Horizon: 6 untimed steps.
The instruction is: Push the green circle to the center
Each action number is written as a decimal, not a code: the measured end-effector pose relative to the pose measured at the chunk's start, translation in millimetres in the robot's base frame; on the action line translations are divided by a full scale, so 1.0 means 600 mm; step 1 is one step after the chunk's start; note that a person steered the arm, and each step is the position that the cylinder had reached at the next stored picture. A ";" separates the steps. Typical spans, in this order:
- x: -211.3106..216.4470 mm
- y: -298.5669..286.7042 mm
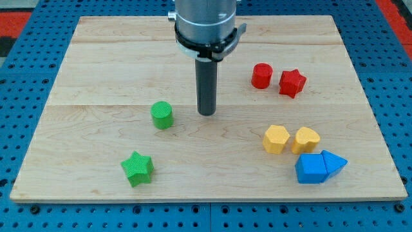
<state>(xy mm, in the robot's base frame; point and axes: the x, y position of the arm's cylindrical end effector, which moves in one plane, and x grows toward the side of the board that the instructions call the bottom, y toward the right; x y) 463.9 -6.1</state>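
The green circle is a short green cylinder standing on the wooden board, left of the board's middle. My tip is the lower end of a dark rod that hangs from the arm at the view's top. It rests on the board to the right of the green circle, with a clear gap between them. A green star lies below and a little left of the green circle.
A red cylinder and a red star sit at the upper right. Two yellow blocks and two touching blue blocks sit at the lower right. Blue pegboard surrounds the board.
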 end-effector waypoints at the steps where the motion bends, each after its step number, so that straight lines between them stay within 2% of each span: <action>1: 0.045 -0.061; 2: 0.087 -0.086; 4: -0.009 -0.106; 5: -0.003 -0.108; 6: 0.000 -0.168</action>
